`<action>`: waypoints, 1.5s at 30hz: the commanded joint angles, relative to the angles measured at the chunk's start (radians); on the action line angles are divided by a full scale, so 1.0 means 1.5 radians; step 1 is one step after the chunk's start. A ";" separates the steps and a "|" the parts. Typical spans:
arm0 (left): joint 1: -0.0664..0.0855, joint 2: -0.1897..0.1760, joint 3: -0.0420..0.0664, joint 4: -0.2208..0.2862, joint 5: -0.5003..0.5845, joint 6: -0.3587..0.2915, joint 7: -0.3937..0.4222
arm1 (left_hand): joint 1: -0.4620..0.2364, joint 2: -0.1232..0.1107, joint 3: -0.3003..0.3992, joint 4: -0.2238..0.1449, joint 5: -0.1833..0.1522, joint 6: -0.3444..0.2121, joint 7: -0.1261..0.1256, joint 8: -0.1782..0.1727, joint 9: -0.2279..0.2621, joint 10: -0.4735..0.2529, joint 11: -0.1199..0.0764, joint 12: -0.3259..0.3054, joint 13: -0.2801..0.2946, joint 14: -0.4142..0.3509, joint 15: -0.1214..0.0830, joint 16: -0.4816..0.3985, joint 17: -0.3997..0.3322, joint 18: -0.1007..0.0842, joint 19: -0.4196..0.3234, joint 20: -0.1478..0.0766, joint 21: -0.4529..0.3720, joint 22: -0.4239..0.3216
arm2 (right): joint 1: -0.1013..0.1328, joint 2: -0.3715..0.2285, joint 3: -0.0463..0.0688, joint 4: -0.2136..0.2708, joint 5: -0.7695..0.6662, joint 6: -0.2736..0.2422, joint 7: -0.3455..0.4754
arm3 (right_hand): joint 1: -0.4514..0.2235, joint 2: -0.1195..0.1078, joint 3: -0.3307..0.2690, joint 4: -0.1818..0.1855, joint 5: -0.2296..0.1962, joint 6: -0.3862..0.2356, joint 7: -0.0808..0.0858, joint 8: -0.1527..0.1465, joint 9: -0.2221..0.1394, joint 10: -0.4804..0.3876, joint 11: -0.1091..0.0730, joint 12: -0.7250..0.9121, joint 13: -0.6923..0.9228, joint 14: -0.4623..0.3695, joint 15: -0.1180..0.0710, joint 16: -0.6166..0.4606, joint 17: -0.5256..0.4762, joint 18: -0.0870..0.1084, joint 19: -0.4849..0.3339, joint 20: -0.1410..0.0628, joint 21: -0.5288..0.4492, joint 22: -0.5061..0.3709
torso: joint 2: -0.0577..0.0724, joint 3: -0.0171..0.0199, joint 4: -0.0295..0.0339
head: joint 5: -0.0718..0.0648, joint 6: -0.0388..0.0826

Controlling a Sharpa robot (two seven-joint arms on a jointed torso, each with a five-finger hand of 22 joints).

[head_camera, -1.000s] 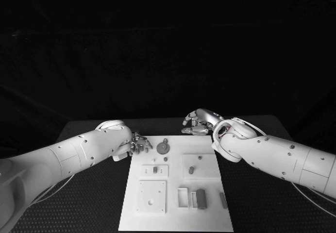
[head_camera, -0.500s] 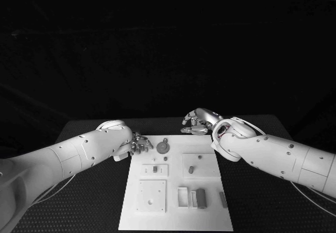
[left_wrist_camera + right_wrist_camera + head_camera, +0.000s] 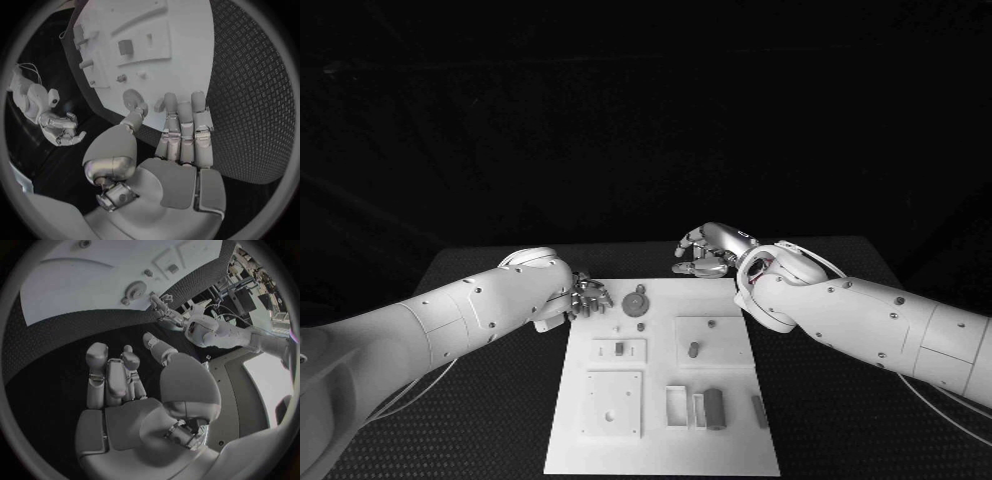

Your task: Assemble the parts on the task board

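Lying on the black table (image 3: pixel 834 400), the board (image 3: pixel 664 440) is flanked at its far corners by both hands, the left hand (image 3: pixel 584 296) empty with fingers spread beside the round part (image 3: pixel 636 302), the right hand (image 3: pixel 710 250) empty, fingers loosely curled.

Left hand (image 3: pixel 586 295), right hand (image 3: pixel 707 250) flank task board (image 3: pixel 664 400).
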 commanded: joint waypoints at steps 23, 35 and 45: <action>-0.003 0.002 0.000 -0.002 0.015 0.000 0.011 | 0.031 0.039 -0.001 -0.014 -0.001 0.059 -0.005 -0.003 -0.001 0.002 0.004 0.007 -0.008 0.009 -0.003 0.011 -0.009 0.006 0.012 -0.002 -0.005 0.011 | 0.000 0.000 0.000 0.000 -0.001 0.006 0.003 | -0.002 0.007 -0.005 0.001 0.001 0.000 0.004 -0.004 0.001 -0.005 0.001 -0.004 -0.001 -0.004 0.000 -0.004 0.001 0.057 0.000 -0.004 -0.004 0.011 | 0.000 -0.0003 0.0002 | -0.001 -0.001; -0.004 0.001 0.000 0.000 0.015 0.003 0.009 | 0.073 0.039 0.045 -0.002 -0.003 0.072 -0.009 0.001 0.002 0.011 0.001 0.012 -0.013 0.016 -0.006 0.019 -0.015 0.006 0.022 -0.005 -0.003 0.013 | 0.000 -0.001 0.000 -0.001 -0.001 0.007 0.003 | -0.003 0.007 -0.005 0.002 0.001 0.000 0.004 -0.004 0.001 -0.005 0.001 -0.004 -0.001 -0.005 0.000 -0.004 0.000 0.057 0.000 -0.003 -0.004 0.011 | 0.000 -0.0006 0.0008 | -0.001 -0.003; -0.005 -0.003 0.001 -0.002 0.013 -0.009 0.009 | 0.097 0.045 0.061 -0.009 0.001 0.085 -0.014 0.006 0.005 0.018 -0.003 0.016 -0.015 0.022 -0.009 0.024 -0.019 0.004 0.029 -0.007 0.001 0.014 | 0.000 -0.002 0.000 -0.001 0.000 0.006 0.003 | -0.004 0.007 -0.005 0.002 0.001 0.000 0.004 -0.004 0.001 -0.005 0.001 -0.004 -0.001 -0.005 0.000 -0.004 0.000 0.057 0.000 -0.003 -0.004 0.011 | 0.000 -0.0006 0.0002 | -0.001 -0.003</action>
